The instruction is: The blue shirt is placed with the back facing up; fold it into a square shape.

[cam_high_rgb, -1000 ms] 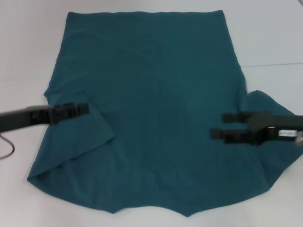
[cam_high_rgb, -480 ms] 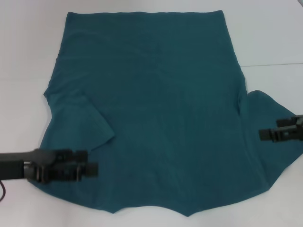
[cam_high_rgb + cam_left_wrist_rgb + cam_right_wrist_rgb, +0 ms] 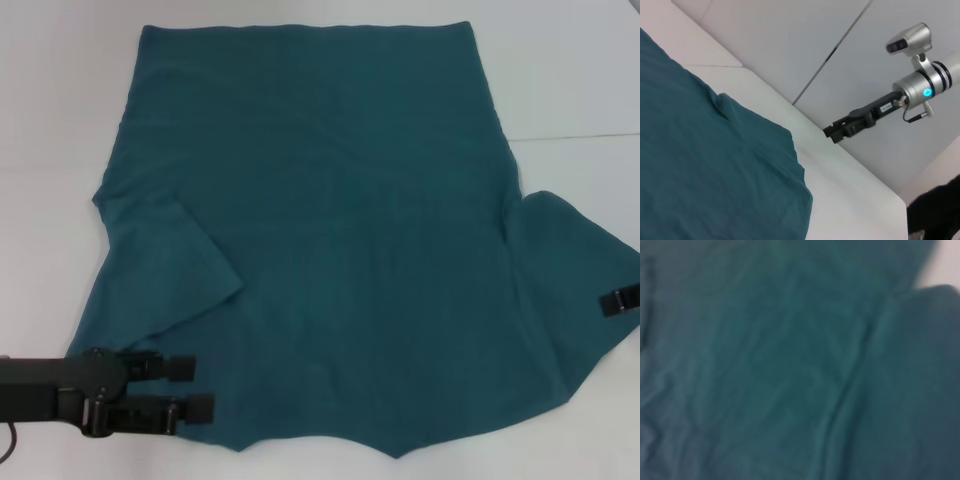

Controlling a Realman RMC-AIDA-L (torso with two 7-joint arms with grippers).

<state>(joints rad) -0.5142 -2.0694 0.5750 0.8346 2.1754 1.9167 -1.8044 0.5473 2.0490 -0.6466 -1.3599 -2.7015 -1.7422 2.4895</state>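
The blue shirt lies flat on the white table, plain side up, hem far and neck edge near. Its left sleeve is folded inward onto the body. The right sleeve spreads outward. My left gripper hovers open over the shirt's near-left corner, nothing between its fingers. My right gripper barely shows at the right edge, over the right sleeve's outer part; it also appears far off as the right gripper in the left wrist view. The right wrist view is filled with the shirt's fabric.
The white table surrounds the shirt on all sides. A seam line runs across its far right. The left wrist view shows the table's far edge and a grey wall behind.
My left gripper moved from the folded left sleeve to the near-left corner, open. My right gripper pulled back rightward off the shirt's body to the picture's edge. The shirt has not moved.
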